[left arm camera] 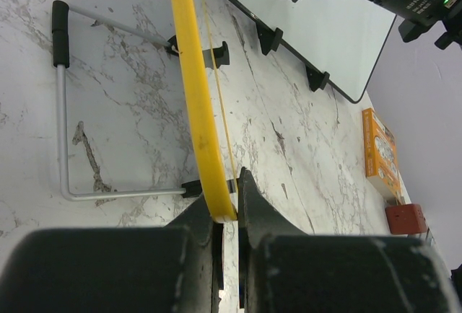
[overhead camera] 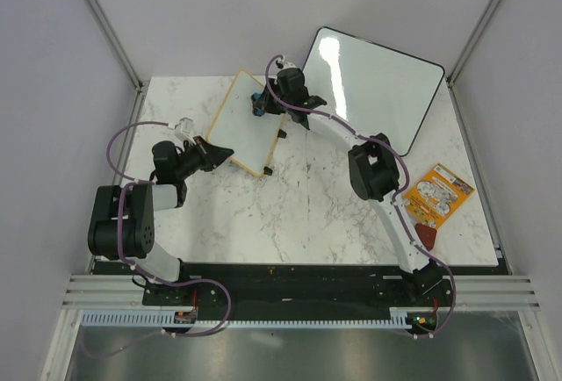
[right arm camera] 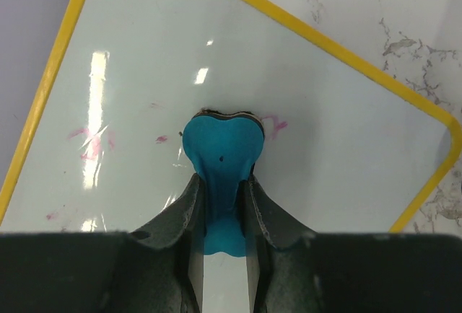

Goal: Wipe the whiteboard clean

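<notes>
Yellow-framed square whiteboard point(right arm camera: 325, 111) was clamped at its frame by left hand point(left arm camera: 229, 206); right hand point(right arm camera: 221, 183) pinched blue rubbery eraser point(right arm camera: 220, 143) on it. Hard push might slip board free; pink smears point(right arm camera: 90, 140) at 9 o'clock were missable.

White marble surface point(overhead camera: 290, 214) carrying a yellow-framed whiteboard point(overhead camera: 241, 126), a larger black-framed board point(overhead camera: 378, 82), an orange packet point(overhead camera: 436, 195) and a small red block point(overhead camera: 428, 235).

Whiteboard point(right arm camera: 325, 125) writing — smeared, illegible.

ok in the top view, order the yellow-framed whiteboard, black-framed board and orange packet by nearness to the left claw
1. whiteboard, gripped by the left claw
2. black-framed board, back right
3. orange packet, far right
</notes>
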{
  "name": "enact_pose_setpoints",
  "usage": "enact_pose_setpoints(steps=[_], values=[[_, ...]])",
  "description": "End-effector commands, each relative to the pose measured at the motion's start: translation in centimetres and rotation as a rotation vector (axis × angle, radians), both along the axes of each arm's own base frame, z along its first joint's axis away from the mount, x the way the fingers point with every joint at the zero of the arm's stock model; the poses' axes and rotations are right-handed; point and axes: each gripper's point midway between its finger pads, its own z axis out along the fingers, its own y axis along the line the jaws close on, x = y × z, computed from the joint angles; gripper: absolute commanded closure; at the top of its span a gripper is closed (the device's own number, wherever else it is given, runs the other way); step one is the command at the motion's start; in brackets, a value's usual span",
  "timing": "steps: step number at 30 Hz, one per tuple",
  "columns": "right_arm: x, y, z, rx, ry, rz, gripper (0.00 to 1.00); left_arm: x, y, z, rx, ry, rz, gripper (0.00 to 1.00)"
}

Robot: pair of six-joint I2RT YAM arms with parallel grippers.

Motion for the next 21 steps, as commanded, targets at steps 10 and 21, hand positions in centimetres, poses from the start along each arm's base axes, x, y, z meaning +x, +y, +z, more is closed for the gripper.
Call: enact_pose_setpoints(steps=[10,21], values=[[-17.8,13.1,-4.3,-0.015,0.216,0.544,1.00,-2.9,-2.9,-2.1,0.102,-0.037,-0.196,0.98],[-21.6,15.0,-1.5,0.024,0.184,0.660,1.00,-2.9,-2.9,-2.1,0.105,-0.036,-0.195,0.98]])
